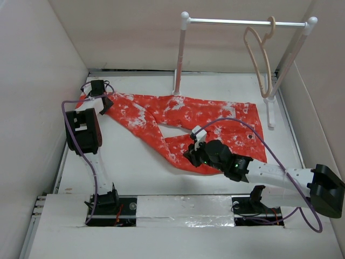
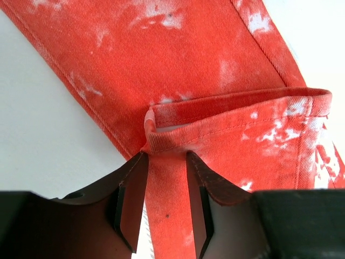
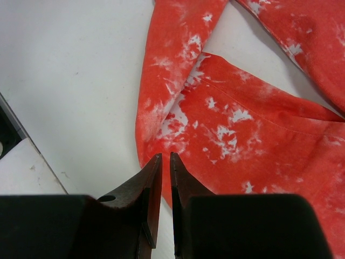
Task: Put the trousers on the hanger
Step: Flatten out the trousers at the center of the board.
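The red-orange trousers (image 1: 178,116) with white blotches lie spread flat on the white table, waist to the right and legs running left. My left gripper (image 1: 103,101) is at the far-left leg end. In the left wrist view it (image 2: 166,156) is part open around a bunched strip of the hem (image 2: 167,205), which fills the space between its fingertips. My right gripper (image 1: 195,154) hovers above the near leg's edge. In the right wrist view it (image 3: 165,156) is shut to a thin slit at the cloth's border (image 3: 156,129), with nothing plainly held. The beige hanger (image 1: 259,59) hangs from the rail.
A white tubular rail (image 1: 242,22) on two posts (image 1: 179,59) stands at the back right. White walls enclose the table on the left, back and right. Purple cables (image 1: 75,102) loop off both arms.
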